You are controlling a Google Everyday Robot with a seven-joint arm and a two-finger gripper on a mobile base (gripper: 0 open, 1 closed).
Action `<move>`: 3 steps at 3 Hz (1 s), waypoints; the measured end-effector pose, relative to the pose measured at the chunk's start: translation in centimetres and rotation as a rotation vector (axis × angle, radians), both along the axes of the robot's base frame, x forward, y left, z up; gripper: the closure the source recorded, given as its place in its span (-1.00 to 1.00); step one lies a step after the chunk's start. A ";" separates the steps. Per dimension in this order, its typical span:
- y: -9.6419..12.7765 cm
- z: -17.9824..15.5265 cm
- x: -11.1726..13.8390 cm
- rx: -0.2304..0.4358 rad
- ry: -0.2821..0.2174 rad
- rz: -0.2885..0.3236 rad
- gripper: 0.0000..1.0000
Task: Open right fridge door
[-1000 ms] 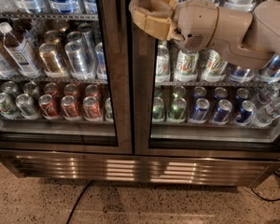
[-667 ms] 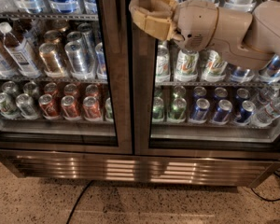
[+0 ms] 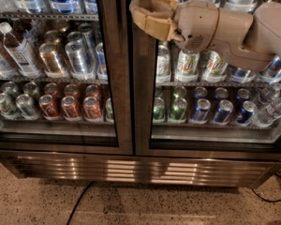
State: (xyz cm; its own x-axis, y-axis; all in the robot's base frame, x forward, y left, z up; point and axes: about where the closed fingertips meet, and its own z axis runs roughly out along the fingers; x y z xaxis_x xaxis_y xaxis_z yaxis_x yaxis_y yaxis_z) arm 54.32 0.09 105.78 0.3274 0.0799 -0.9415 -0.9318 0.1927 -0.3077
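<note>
Closest to my camera, the beige plastic robot arm [image 3: 234,27] reaches in from the upper right. Its tan two-finger gripper [image 3: 147,12] sits high in the picture against the left upright of the right fridge door [image 3: 143,102]. The fingers [image 3: 152,27] are shut, and I cannot tell whether they touch the frame.

That tall glass-paned door with its dark brushed-metal frame fills the right half of my view and sits flush with the twin glass door [image 3: 117,78] on the left. Below both run a ribbed steel kick panel [image 3: 131,168], a speckled stone floor [image 3: 154,205] and a black cable [image 3: 77,203].

Behind the right glass stand green-and-white cans [image 3: 187,64] above blue cans [image 3: 222,111]. Behind the left are red and copper cans [image 3: 70,107] and a white-capped bottle [image 3: 16,48].
</note>
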 end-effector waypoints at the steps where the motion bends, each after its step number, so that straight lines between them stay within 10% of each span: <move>1: 0.1 0.0 0.0 0.005 0.003 -0.008 1.00; 3: 0.1 0.0 -0.1 -0.002 0.001 0.000 1.00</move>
